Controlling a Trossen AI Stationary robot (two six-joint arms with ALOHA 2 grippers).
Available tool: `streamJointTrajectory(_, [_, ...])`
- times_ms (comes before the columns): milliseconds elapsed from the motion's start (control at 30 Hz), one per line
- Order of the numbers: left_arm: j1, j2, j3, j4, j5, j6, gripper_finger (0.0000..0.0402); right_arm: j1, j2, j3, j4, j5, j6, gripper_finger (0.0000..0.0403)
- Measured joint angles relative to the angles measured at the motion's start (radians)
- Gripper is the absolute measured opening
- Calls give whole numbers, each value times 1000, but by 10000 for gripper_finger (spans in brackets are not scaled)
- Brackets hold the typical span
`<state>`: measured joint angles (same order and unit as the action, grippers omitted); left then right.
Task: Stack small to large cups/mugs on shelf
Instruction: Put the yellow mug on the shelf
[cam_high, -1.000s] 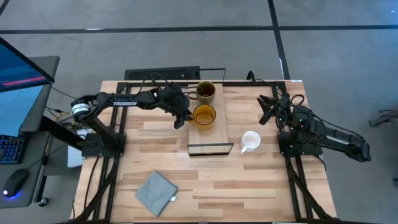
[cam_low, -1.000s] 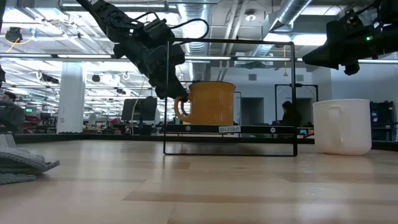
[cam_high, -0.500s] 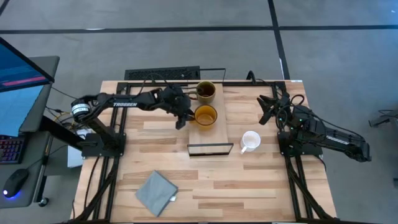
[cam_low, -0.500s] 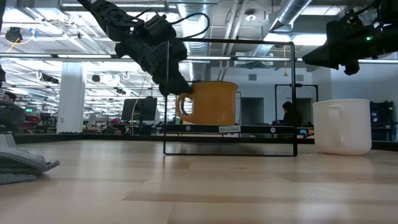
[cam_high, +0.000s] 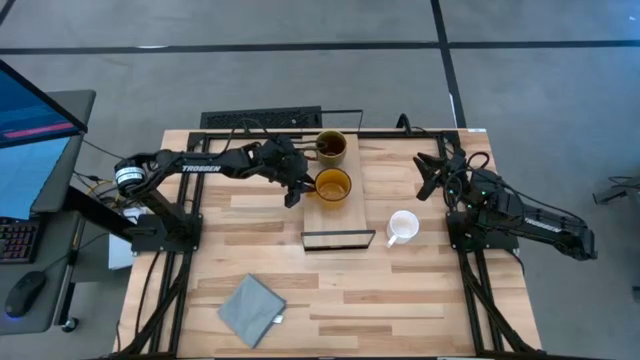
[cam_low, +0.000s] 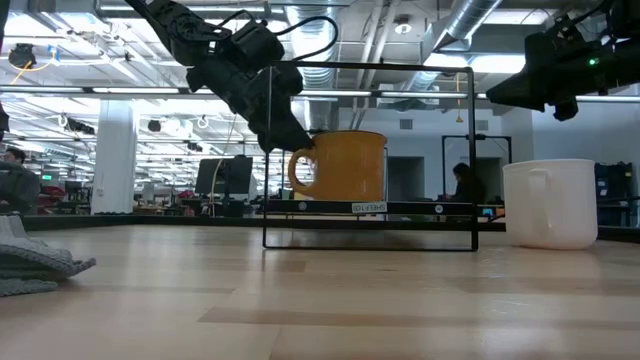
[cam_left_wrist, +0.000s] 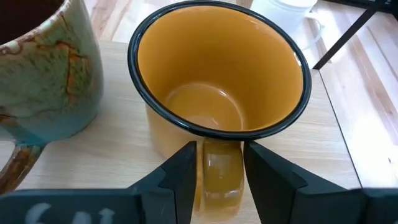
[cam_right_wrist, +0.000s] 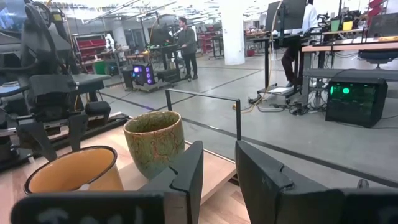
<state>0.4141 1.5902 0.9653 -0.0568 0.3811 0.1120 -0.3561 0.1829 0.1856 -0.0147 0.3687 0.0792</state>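
The left hand (cam_high: 296, 189) has its two fingers closed on the handle of the yellow-orange mug (cam_high: 329, 186), one finger either side of the loop, so it holds the mug by the one part narrow enough for it to pinch. From the level view across the bench (cam_high: 400, 290) the mug stands upright on the shelf (cam_high: 343, 212), its handle turned toward the arm that grips it, and I cannot tell whether its base rests on the plank or is just clear of it. The shelf is a pale plank held a little above the bench with a thin black wire frame (cam_low: 368, 155) standing up at the near end. Just beside the yellow-orange mug, further back along the plank, sits the olive-brown mug (cam_high: 332, 146), upright too, the two close enough that their sides nearly meet. The small white mug (cam_high: 402, 226) is off the shelf, out on the bench to the right of the frame, handle toward the front. The right hand (cam_high: 432, 176) hangs in the air over the right rear part of the bench, fingers somewhat apart and holding nothing, near the white mug but not over it; I would guess it waits its turn. A grey-blue cloth (cam_high: 250, 309) lies folded near the front, well apart from everything. To my eye the ordering is not finished, since the white mug is not yet on the plank.
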Motion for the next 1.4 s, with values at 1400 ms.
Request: streamJointTrajectory(1400, [-2, 0, 1, 0, 12, -162, 159, 0, 0, 0, -8, 0, 0, 118])
